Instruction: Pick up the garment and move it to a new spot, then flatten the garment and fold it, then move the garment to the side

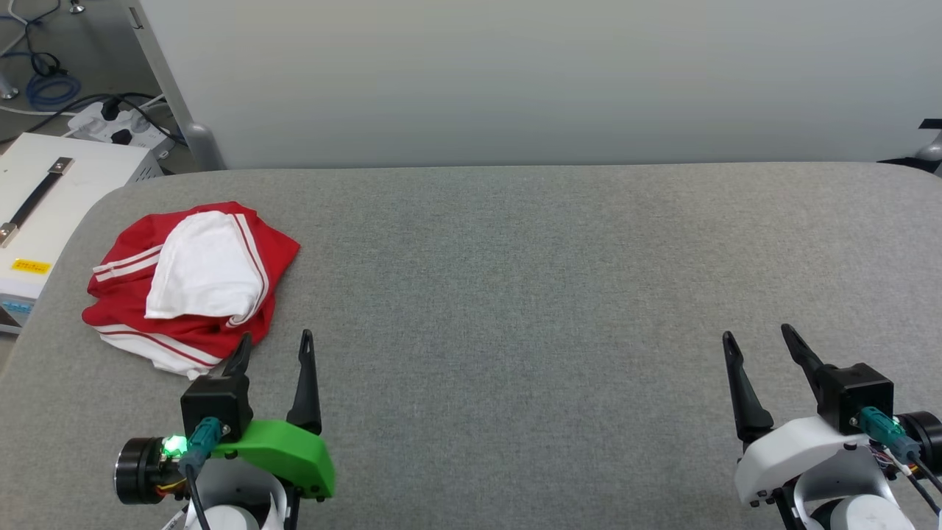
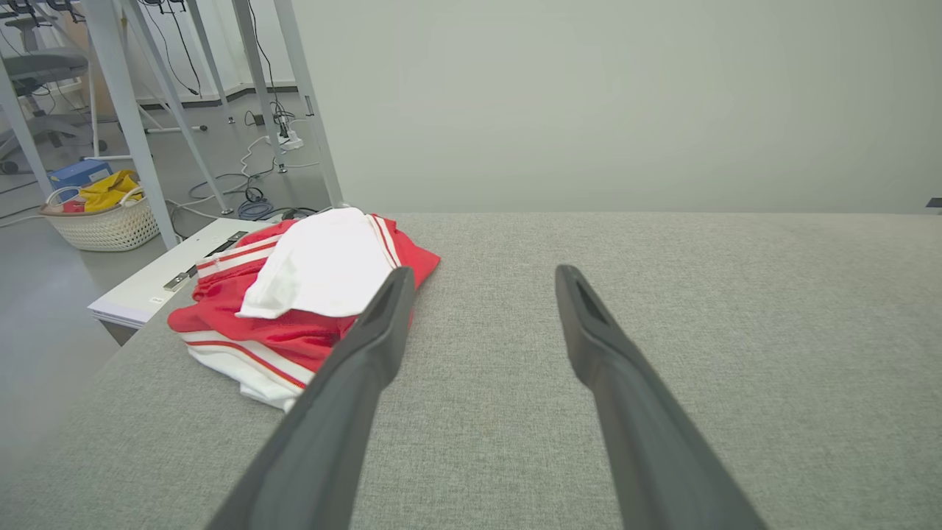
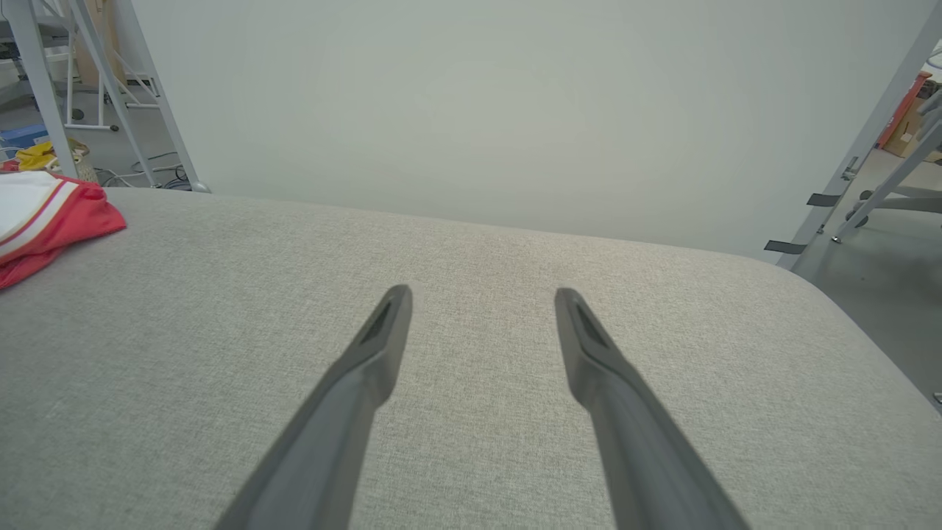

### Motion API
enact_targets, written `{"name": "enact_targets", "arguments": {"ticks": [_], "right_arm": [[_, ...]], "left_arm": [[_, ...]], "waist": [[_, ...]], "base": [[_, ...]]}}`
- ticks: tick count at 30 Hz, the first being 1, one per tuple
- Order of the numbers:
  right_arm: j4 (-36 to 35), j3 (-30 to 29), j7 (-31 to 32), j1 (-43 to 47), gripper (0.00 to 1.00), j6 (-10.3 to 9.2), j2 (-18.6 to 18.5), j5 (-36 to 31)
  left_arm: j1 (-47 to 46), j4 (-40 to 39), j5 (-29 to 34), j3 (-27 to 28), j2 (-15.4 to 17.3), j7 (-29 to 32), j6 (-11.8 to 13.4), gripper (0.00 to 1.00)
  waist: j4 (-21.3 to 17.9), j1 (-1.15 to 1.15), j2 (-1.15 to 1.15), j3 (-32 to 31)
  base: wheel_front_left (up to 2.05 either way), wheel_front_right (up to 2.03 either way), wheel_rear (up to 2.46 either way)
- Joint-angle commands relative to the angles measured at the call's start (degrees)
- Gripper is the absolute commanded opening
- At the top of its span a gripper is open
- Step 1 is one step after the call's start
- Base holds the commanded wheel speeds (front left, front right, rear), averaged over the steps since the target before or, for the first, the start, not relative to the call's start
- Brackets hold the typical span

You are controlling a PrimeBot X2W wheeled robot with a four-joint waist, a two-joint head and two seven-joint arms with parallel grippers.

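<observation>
We saw the garment (image 1: 191,283) lying in a crumpled heap near the far left corner of the grey fabric-covered surface (image 1: 515,294), close to its rounded left edge. It was a red jersey shirt. A white sleeve lay spread on top of the heap, red-and-white striped trim ran along its folds, and a white layer edged with a red stripe stuck out at the near side.

The left claw (image 1: 276,336) hung just beside the garment's near edge, its two dark fingers (image 1: 305,383) spread apart and pointing away from the robot, holding nothing. In the head view the tip of its left finger met the heap's near right edge, but we could not tell whether it touched the cloth. In the left wrist view that same finger crossed in front of the red cloth, while the other stood over bare fabric.

The right claw (image 1: 757,331) was well apart from the garment, over the right part of the surface, its jaws likewise parted and empty. In the right wrist view the shirt's edge showed at the far left.

Beyond the surface stood a pale panel (image 1: 515,73). Off the left edge a white case (image 1: 44,213) with a black handle stood beside the surface, and a white power strip (image 1: 118,126) with plugged cables lay on the floor behind it. In the left wrist view a woven basket (image 2: 103,221) holding yellow cloth stood on the floor.
</observation>
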Motion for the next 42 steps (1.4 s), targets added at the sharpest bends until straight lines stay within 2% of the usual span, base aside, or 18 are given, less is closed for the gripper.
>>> {"name": "enact_targets", "arguments": {"ticks": [1,32,42], "right_arm": [[0.3,-0.3,-0.6,-0.3,1.0,-0.01,0.0,-0.2],[0.2,-1.9,-4.2,-1.0,1.0,-0.02,-0.1,-3.1],[2.0,-2.0,-5.4,-1.1,1.0,-0.03,-0.1,2.3]], "left_arm": [[0.1,0.5,-0.9,0.1,-0.1,-0.6,-0.2,1.0],[0.1,2.1,-7.3,0.2,-0.1,-4.2,-2.1,1.0],[0.0,5.0,-7.1,-0.5,-0.2,-5.4,-2.2,1.0]], "waist": [[0.0,0.0,0.0,0.0],[0.1,0.0,0.0,0.4],[0.1,0.0,0.0,0.3]], "base": [[0.0,0.0,0.0],[0.0,0.0,0.0],[0.0,0.0,0.0]]}}
